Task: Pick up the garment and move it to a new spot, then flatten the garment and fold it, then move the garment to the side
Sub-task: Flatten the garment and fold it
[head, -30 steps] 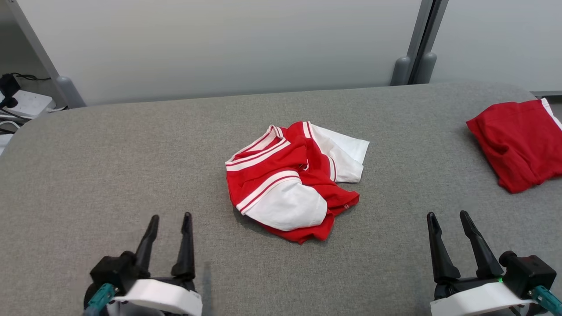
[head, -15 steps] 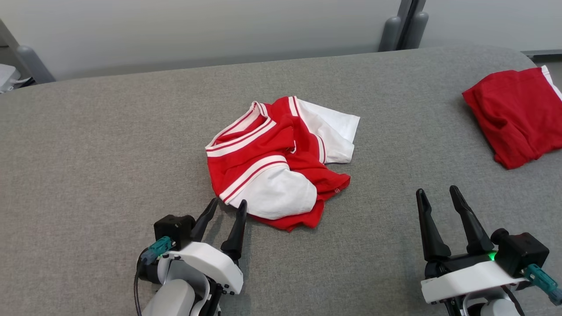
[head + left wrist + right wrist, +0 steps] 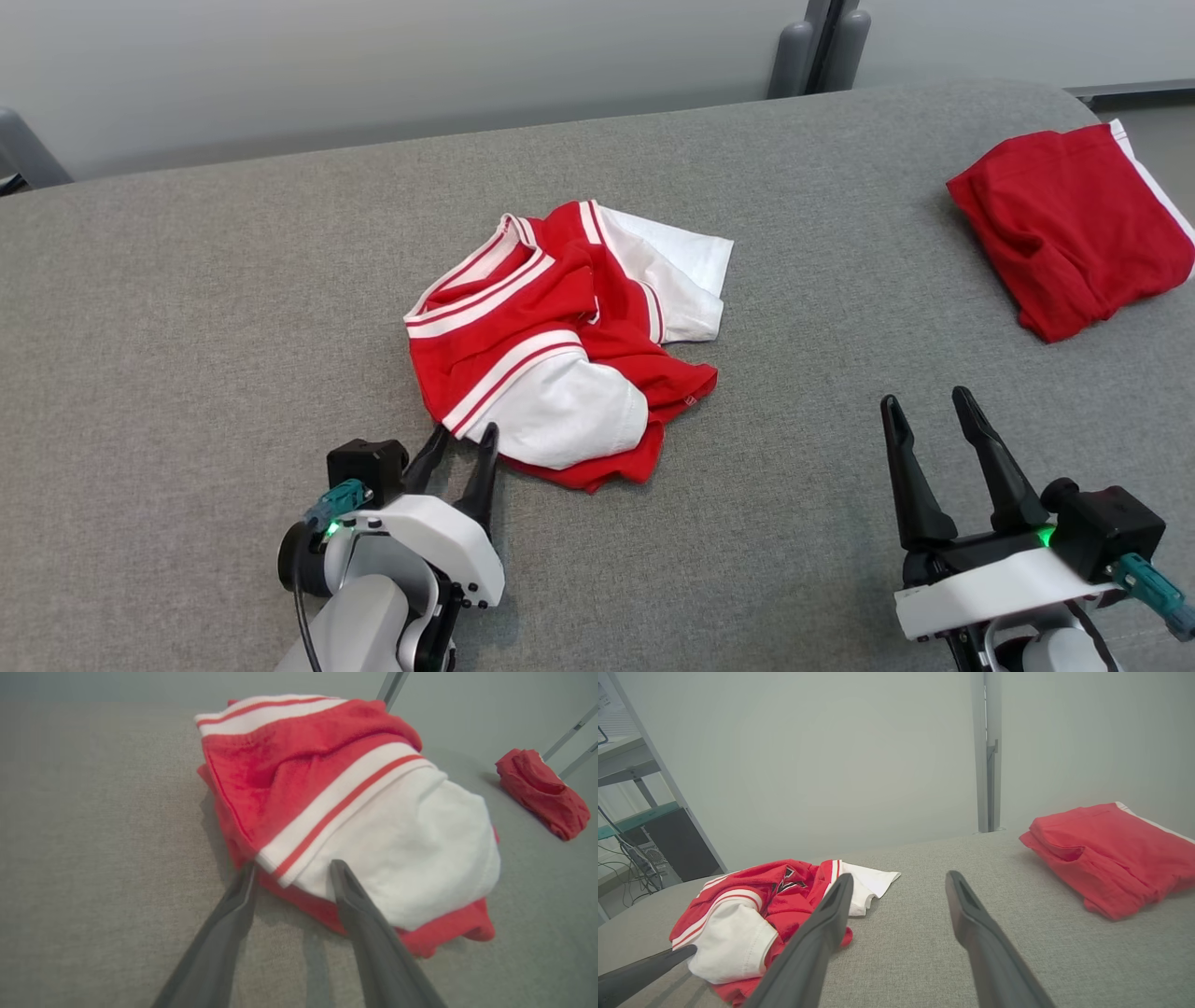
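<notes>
**Left gripper open at the garment's near edge, right gripper idle**

The left gripper sits in the lower left of the head view. Its two dark fingers are parted and their tips are at the near-left edge of the garment. In the left wrist view, one tip lies over the edge of the red cloth, and the other rests against the white sleeve. The striped shoulder seam lies between them. The jaws are not clamped and nothing is lifted.

The right gripper, at the lower right of the head view, stands wide open and holds nothing. It is well apart from the garment.

The garment lies crumpled in a heap at the middle of the head view. It is a red shirt with white sleeves and with white bands carrying thin red stripes at the shoulder seams and collar. One sleeve bulges toward the bottom of the frame and the other spreads toward the upper right.

A small tag at the red hem is too small to read. In the right wrist view a black-and-white emblem shows among the folds and is not legible.

A folded red cloth with a white edge lies at the upper right of the head view, far from both grippers. A pale wall and a grey post stand behind the table. A shelf shows at the upper left of the right wrist view.
</notes>
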### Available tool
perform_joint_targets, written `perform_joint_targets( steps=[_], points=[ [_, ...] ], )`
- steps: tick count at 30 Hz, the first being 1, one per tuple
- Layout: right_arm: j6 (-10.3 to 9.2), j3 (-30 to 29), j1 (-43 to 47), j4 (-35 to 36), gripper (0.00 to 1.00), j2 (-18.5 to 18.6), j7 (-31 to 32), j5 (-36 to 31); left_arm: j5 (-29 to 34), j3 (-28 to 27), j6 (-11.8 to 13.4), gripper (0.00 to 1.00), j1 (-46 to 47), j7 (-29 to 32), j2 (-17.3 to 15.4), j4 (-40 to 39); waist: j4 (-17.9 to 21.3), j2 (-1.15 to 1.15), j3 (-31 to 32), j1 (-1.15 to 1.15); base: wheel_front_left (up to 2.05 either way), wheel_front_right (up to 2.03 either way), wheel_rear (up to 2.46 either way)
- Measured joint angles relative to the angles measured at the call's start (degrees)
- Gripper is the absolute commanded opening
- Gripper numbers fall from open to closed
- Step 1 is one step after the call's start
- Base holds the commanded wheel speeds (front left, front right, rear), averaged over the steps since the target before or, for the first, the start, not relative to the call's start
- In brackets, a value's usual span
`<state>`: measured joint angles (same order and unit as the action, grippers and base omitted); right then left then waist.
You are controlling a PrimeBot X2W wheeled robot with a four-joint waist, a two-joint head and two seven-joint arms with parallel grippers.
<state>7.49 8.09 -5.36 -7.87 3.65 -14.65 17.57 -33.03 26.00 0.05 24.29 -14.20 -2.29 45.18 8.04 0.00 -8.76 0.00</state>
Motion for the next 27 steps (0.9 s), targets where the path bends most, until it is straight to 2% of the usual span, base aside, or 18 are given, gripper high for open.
perform_joint_targets(
  steps=[4,9,15,21,27],
  points=[
    [0.0,0.7,-0.1,-0.1,1.0,0.4,0.0,0.1,-1.1,-0.2,0.1,0.0,0.5,0.0,0.0,-0.2,-0.3,0.0,0.3,0.0,0.0,0.0,0.0],
    [0.0,3.0,-0.1,-1.5,1.0,0.5,0.0,1.8,1.1,-4.5,1.0,0.0,0.7,0.0,-0.5,-5.5,-1.7,0.0,0.9,0.0,0.0,0.0,0.0],
    [0.0,7.4,-0.6,-7.7,1.0,1.2,0.0,4.1,2.9,-8.9,1.5,0.0,-1.9,-0.1,-3.7,-7.4,-4.2,0.0,1.4,0.0,0.0,0.0,0.0],
    [0.0,9.4,-3.5,-9.4,1.0,1.7,0.0,5.3,5.7,-9.6,2.6,0.0,-2.9,0.0,-8.2,-4.8,-6.1,0.0,1.3,0.0,0.0,0.0,0.0],
    [0.0,9.7,-3.6,-9.7,1.0,1.9,0.0,5.7,5.8,-9.3,2.0,0.0,-2.5,0.0,-8.6,-4.8,-6.6,0.0,0.7,0.0,0.0,0.0,0.0]
  ],
)
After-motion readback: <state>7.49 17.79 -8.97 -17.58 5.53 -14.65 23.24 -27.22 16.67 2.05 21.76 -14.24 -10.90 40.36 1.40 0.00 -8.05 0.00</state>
